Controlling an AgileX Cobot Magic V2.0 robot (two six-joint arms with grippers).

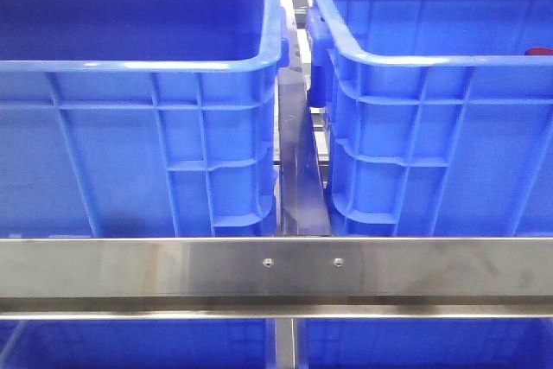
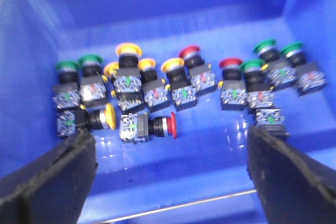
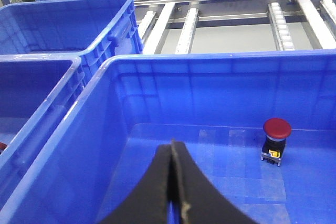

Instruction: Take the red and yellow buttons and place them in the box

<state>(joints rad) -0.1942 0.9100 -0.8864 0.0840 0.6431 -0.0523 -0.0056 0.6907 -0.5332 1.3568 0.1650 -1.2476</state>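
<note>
Left claw [image 2: 168, 166] is spread wide, empty, and hangs over the supply: a big blue moulded plastic crate [image 2: 173, 3] with a cluster of pushbutton switches on its floor. I read that as lining up for a pick, jaws either side of the two switches lying on their sides: one yellow-capped button [image 2: 109, 116] and one red-capped button [image 2: 172, 125], both between the fingers and nearest the claw. The lying red one looks the easiest grab, since its body is exposed sideways.

Count in that crate, as far as the blur allows: 5 yellow caps, 3 red, 5 green, plus one block at the right whose cap I can't see.

Right claw [image 3: 171, 182] is pressed together, holding nothing, and sits inside the target box [image 3: 94, 85], the second blue ribbed crate. One red mushroom-head button [image 3: 276, 128] stands upright on its floor, well clear of the claw. So one red placed; no yellow in there that I can see.

Front view shows two blue crates side by side behind a steel rail [image 1: 276, 270], neither arm visible.
</note>
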